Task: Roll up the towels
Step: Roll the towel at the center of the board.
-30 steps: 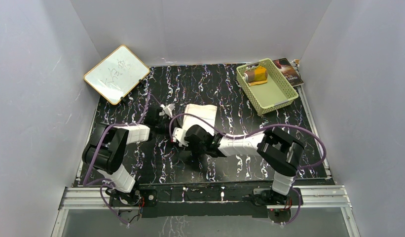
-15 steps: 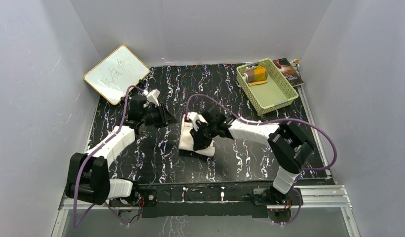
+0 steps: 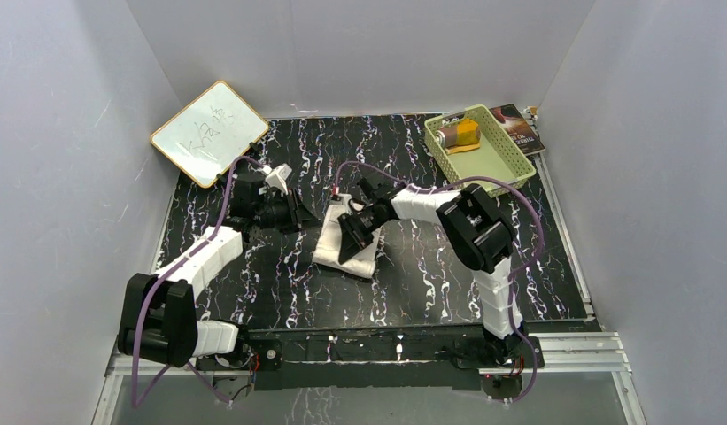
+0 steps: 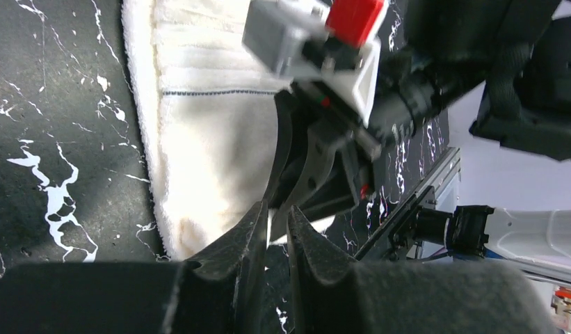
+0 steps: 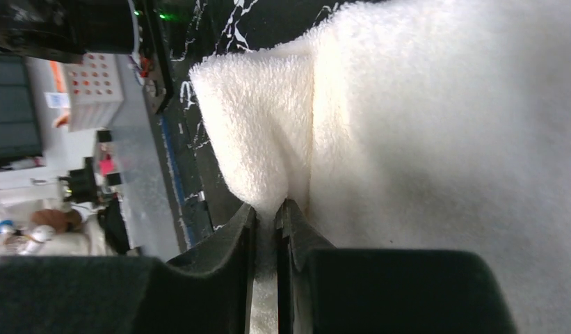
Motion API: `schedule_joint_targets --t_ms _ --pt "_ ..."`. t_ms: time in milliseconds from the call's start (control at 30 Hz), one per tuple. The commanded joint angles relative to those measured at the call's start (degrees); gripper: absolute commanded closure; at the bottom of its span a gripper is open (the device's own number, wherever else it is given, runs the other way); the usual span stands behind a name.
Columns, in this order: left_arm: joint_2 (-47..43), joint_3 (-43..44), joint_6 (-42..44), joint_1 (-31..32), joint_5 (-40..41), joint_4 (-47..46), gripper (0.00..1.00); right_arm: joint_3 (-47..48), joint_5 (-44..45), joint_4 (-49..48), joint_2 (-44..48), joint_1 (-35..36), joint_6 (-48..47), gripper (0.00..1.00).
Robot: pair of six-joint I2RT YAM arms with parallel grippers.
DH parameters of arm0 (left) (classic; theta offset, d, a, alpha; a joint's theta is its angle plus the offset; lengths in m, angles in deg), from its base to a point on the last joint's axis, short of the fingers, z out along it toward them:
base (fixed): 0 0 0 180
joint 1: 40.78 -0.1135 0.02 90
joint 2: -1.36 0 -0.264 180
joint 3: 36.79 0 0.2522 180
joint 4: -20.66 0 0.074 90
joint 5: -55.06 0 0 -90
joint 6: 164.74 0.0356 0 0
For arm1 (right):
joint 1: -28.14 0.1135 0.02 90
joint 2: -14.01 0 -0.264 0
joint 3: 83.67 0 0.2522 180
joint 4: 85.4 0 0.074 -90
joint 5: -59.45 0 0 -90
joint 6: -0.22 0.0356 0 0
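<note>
The cream-white towel (image 3: pixel 340 258) lies at the middle of the table (image 3: pixel 430 274), its long axis running roughly from far to near with a slight lean; the right gripper (image 3: pixel 349 241) sits over it, reaching in from the far right, and is clenched on a raised fold at the towel's edge; the left gripper (image 3: pixel 299 217) is just beside the towel's far-left corner, pointing at it across the short side, released, its jaws a slit apart with nothing between them; so the right arm is the nearer one, and I judge the roll must run along that long axis; the orange-yellow towel (image 3: pixel 459 135) rests bundled in the green basket (image 3: pixel 510 177), well apart.
</note>
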Motion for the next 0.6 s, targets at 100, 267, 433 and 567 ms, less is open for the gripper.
schedule_joint_targets --t_ms 100,267,433,567 --pt "-0.2 -1.2 -0.5 -0.1 -4.4 -1.2 0.85 1.5 -11.5 -6.3 -2.5 -4.6 9.0 1.0" --pt "1.9 -2.8 -2.4 0.1 -6.7 -4.7 0.86 2.2 -11.7 -8.2 -6.5 -5.5 13.1 1.0" --pt "3.6 -4.8 -4.4 0.9 -7.1 -8.8 0.86 2.5 -5.9 -7.7 -8.8 -5.7 14.4 1.0" --pt "6.8 -6.2 -6.5 1.8 -8.0 -13.3 0.87 2.2 -2.1 -7.6 -10.0 -6.2 16.3 1.0"
